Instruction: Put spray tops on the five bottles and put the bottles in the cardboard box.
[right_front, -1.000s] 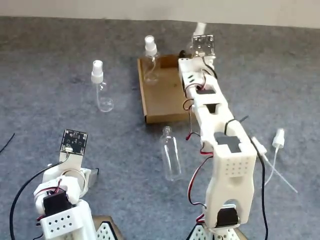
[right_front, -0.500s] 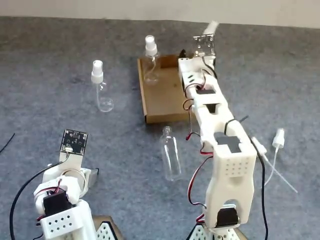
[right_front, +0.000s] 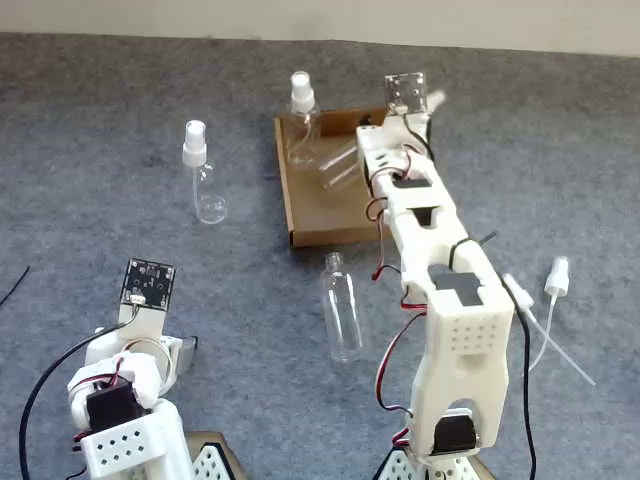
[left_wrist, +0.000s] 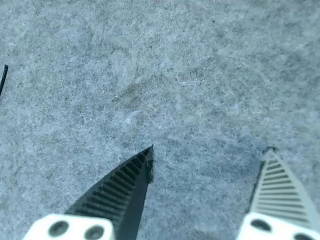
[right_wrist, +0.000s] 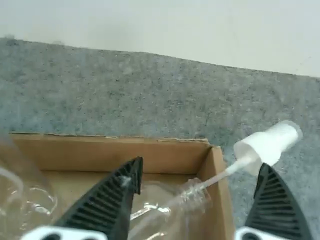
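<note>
table (right_front: 110, 70): grey carpet covers it across the whole high view.
right arm (right_front: 455, 330): stretches from the bottom edge right of centre up to the upper middle, ending above the box's right wall.
cardboard box (right_front: 284, 190): open and shallow, in the upper middle, just left of the right arm.
left arm (right_front: 120, 400): folded in the lower left corner.
right gripper (right_wrist: 200, 165): jaws spread wide, holding nothing, over the box's right corner.
left gripper (left_wrist: 210, 149): jaws spread apart, above bare carpet.
tilted bottle (right_front: 335, 165): lies slanted inside the box, neck toward the right wall.
upright bottle (right_front: 300, 140): stands in the box's upper left corner with a spray top on.
outside bottle (right_front: 205, 190): stands capped on the carpet, left of the box.
uncapped bottle (right_front: 340, 310): lies on the carpet below the box.
unseated spray top (right_wrist: 270, 142): its head pokes out past the box wall, its tube in the tilted bottle's neck.
loose spray tops (right_front: 557, 275): two lie at the right, tubes trailing.
</note>
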